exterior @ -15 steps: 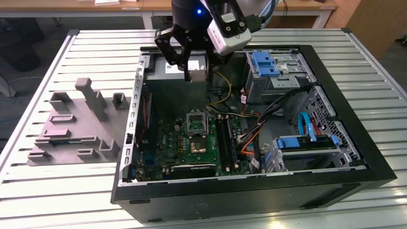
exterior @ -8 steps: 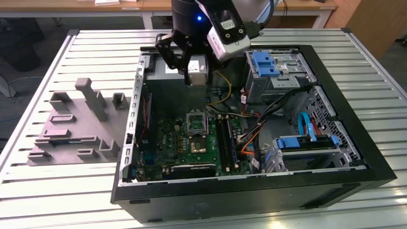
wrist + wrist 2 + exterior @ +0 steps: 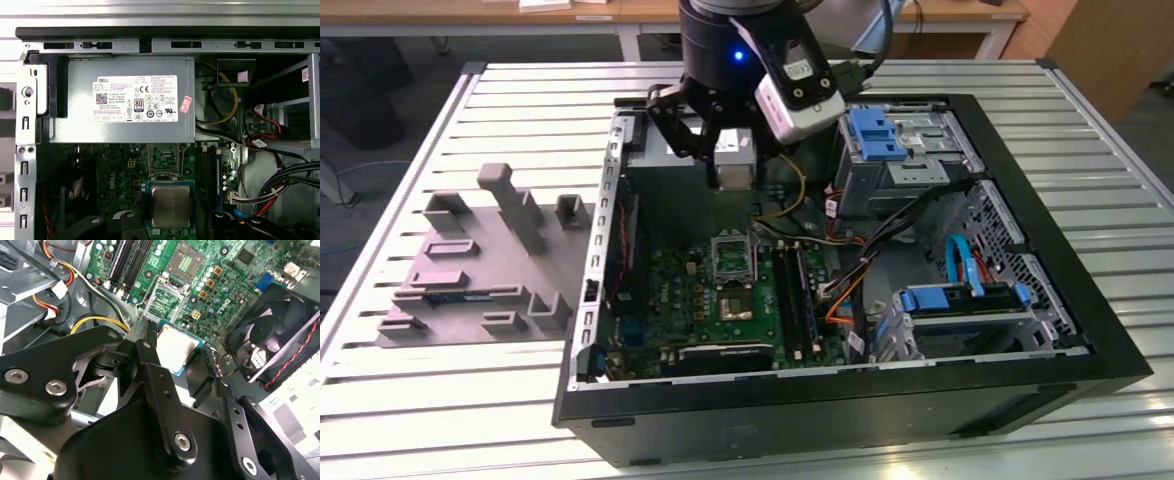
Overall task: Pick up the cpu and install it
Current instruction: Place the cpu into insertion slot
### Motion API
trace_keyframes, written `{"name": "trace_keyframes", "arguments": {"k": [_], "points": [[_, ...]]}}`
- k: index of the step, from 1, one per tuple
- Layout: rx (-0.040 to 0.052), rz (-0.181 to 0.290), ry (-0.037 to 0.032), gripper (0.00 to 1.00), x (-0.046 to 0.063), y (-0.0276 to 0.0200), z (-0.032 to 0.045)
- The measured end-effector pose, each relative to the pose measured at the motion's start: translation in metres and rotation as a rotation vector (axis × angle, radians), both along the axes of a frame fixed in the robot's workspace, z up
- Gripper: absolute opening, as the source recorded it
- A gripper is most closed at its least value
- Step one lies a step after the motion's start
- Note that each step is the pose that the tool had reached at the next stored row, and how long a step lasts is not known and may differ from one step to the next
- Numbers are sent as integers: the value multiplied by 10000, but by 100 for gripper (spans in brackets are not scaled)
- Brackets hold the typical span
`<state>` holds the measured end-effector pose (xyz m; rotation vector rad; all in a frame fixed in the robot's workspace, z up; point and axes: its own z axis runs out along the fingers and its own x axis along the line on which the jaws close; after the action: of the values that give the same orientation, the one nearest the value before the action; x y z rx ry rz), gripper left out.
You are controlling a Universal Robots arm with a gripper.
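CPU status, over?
Status: gripper shut on cpu, held over the motherboard. The socket stands open, cpu not seated. No cable seen across the socket.

I see the computer case lying open on the surface. A holder block sits on the surface just beside the case, on the exterior view's left. The board lies flat inside the case, with the power box at one end of it. My gripper hangs above the case with the cpu between its fingers.
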<state>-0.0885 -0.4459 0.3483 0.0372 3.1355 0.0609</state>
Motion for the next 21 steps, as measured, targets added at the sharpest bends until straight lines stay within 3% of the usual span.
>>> {"name": "trace_keyframes", "arguments": {"k": [8, 21], "points": [[-1, 171, 1, 47, -1, -37, -60], [-1, 172, 6, 47, 0, -37, -286]]}}
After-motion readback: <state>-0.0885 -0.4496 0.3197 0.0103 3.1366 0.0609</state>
